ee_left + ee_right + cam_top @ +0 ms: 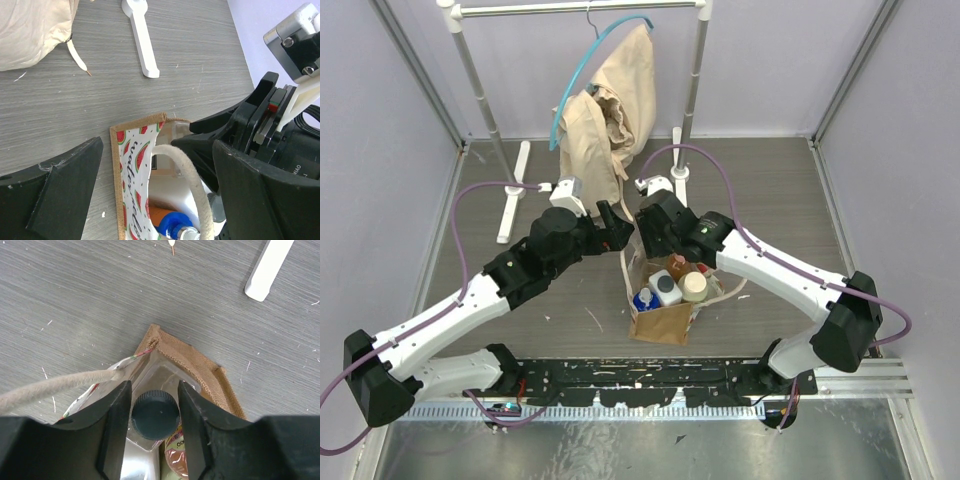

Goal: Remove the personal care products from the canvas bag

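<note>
Canvas bag stood mid desk, near the arms. Right tool flanked the clear bottle's dark cap; left tool was spread wide. Lifting might drag the light bag up too.

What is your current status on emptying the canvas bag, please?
Left gripper open over canvas bag rim. Right gripper at bag corner, fingers flanking dark-capped bottle, clamp unconfirmed. No bottle seen out yet. Rope handle beside its finger.
</note>
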You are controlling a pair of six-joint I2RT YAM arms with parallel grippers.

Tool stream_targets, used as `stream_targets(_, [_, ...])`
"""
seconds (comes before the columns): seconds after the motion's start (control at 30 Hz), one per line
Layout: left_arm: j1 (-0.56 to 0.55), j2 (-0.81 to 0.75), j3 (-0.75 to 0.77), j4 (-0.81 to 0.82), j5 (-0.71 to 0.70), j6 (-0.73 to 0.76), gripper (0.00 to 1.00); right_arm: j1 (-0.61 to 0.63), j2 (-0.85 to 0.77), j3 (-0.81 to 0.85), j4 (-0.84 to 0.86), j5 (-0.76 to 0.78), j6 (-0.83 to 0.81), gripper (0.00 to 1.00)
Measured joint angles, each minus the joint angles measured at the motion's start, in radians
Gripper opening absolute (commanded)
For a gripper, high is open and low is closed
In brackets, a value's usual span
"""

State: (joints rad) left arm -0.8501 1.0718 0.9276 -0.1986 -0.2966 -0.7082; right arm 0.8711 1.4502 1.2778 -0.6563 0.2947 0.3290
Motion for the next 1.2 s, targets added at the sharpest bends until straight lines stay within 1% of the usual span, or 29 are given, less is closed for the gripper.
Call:
stream_targets(0.07, [0.000,0.000,0.000,0.000,-0.001,0.000,0.98,0.005,0.000,0.008,-0.016,0.001,0.000,0.58])
stream_targets(0.17, [-0.001,0.000,0.000,0.000,-0.002,0.001,0.98,0.014,0.001,0.021,-0.054,0.006,0.000,0.61])
stream_targets(0.4, [-0.001,0.012,0.000,-0.001,-0.003,0.000,0.98,0.018,0.000,0.028,-0.103,0.023,0.000,0.60])
stream_targets(0.53, [-0.001,0.027,0.000,-0.001,0.000,0.000,0.98,0.018,-0.002,0.028,-0.107,0.025,0.003,0.53])
stream_targets(0.57, [-0.001,0.029,0.000,-0.001,0.000,0.000,0.98,0.018,-0.002,0.028,-0.106,0.024,0.003,0.45])
stream_targets(0.67, [-0.001,0.031,0.000,-0.001,0.000,0.000,0.98,0.019,-0.002,0.028,-0.094,0.016,0.013,0.15])
stream_targets(0.7, [-0.001,0.031,0.000,-0.001,0.000,0.000,0.98,0.019,-0.003,0.028,-0.090,0.014,0.010,0.07])
stream_targets(0.73, [-0.001,0.031,0.000,-0.001,0.000,0.000,0.98,0.020,-0.003,0.028,-0.088,0.014,0.011,0.02])
stream_targets(0.93, [-0.002,0.029,0.000,-0.001,0.000,0.000,0.98,0.020,0.005,0.055,-0.127,0.010,0.000,0.01])
stream_targets(1.2, [-0.002,0.011,0.000,-0.002,-0.001,0.000,0.98,0.026,0.077,0.211,-0.257,0.021,-0.055,0.01])
